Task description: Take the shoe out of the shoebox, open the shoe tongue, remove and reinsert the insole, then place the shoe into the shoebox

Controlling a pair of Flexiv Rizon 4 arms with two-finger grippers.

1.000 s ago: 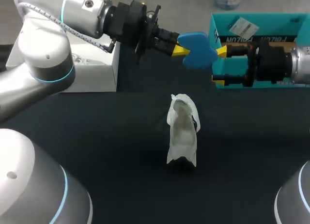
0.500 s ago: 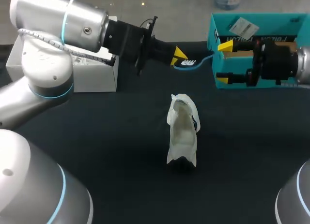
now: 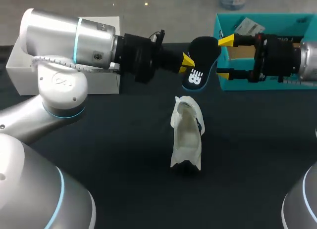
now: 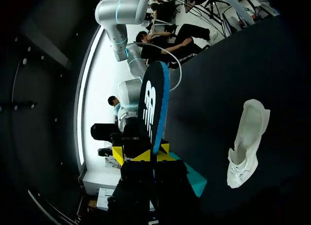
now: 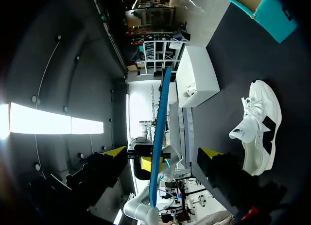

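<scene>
My left gripper (image 3: 185,64) is shut on one side edge of the insole (image 3: 199,66), holding it in the air above the table. The insole's black face with a white logo and blue edge shows in the left wrist view, standing up from that gripper (image 4: 145,154) as insole (image 4: 151,106). My right gripper (image 3: 225,58) is open in front of the teal shoebox (image 3: 257,19), its yellow fingers just at the insole's far side edge. In the right wrist view the insole (image 5: 159,132) stands edge-on between the spread fingers of the gripper (image 5: 163,153), touching neither. The white shoe (image 3: 187,137) lies on the dark table below.
A white box (image 3: 106,79) stands at the back left, behind my left arm. The teal shoebox fills the back right corner, open with a tag inside. The shoe also shows beside the grippers as shoe (image 4: 248,142) and shoe (image 5: 257,130).
The left gripper has turned the insole from its blue face, through edge-on, to its black logo face. The right gripper now has its open fingertips at the insole's side edge.
</scene>
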